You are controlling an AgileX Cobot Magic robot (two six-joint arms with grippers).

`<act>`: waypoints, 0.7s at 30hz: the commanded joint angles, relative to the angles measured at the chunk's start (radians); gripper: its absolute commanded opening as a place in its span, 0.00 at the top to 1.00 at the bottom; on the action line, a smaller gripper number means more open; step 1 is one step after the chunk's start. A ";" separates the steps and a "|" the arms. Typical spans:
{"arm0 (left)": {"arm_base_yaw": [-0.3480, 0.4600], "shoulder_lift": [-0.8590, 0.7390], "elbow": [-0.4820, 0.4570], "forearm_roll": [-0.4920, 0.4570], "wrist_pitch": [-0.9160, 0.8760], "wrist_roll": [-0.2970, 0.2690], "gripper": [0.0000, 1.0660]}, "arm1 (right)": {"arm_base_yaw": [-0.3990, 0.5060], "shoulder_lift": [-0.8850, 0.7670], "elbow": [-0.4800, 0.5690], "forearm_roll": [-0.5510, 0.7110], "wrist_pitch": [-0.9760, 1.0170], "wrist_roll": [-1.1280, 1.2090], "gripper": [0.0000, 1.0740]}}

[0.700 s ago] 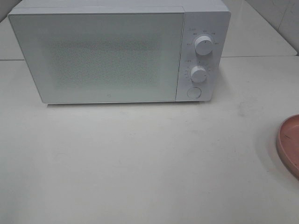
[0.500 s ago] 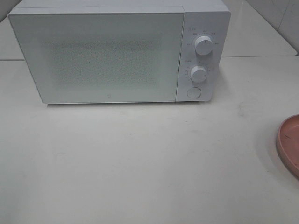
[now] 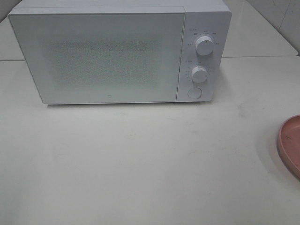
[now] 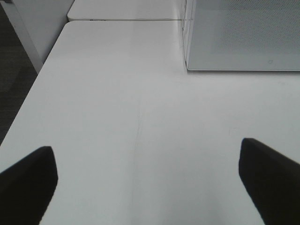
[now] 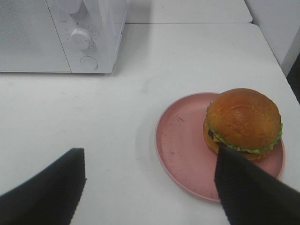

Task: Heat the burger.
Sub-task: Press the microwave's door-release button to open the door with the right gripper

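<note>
The burger (image 5: 243,123), with a glossy brown bun and a green lettuce edge, sits on the pink plate (image 5: 183,150) in the right wrist view. My right gripper (image 5: 150,187) hangs open above the table just short of the plate, one of its fingers (image 5: 248,192) over the plate's near rim. The white microwave (image 3: 117,51) stands at the back with its door shut. Only an edge of the pink plate (image 3: 290,143) shows at the right border of the high view. My left gripper (image 4: 147,183) is open over bare table near the microwave's front left corner (image 4: 192,65).
Two round knobs (image 3: 204,45) and a round button (image 3: 194,93) sit on the microwave's right panel. The table's left edge (image 4: 28,103) drops off to a dark floor. A table seam runs behind the microwave.
</note>
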 commanded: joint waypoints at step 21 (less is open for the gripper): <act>0.002 -0.020 -0.001 0.003 0.001 -0.002 0.08 | 0.003 0.341 -0.001 0.005 -0.290 -0.008 0.29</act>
